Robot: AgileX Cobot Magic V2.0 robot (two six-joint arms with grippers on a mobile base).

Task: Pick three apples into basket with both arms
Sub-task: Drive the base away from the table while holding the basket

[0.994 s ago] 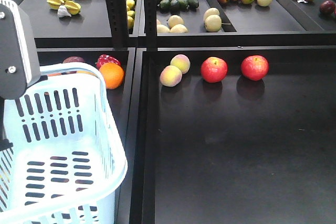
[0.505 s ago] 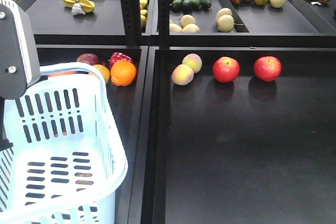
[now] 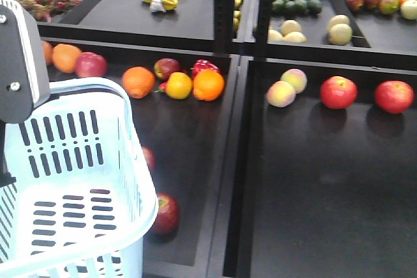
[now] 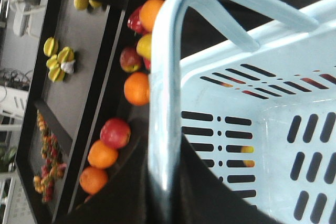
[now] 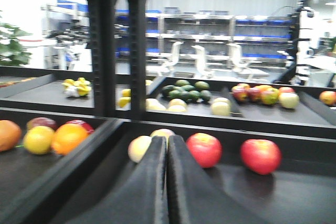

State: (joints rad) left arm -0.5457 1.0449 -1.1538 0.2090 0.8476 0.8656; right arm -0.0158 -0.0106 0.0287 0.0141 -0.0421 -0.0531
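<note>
Several red apples are seen outside the basket (image 3: 148, 187): a first apple (image 3: 338, 92) and a second apple (image 3: 393, 96) lie apart on the right shelf tray (image 3: 313, 213), while a third apple (image 3: 167, 213) is half hidden behind the basket's wall. The left end effector (image 4: 160, 174) is clamped on the basket's hoop handle (image 4: 168, 51), its fingers lost in shadow. The right end effector (image 5: 167, 145) is pressed together, empty; its view is blurred.
</note>
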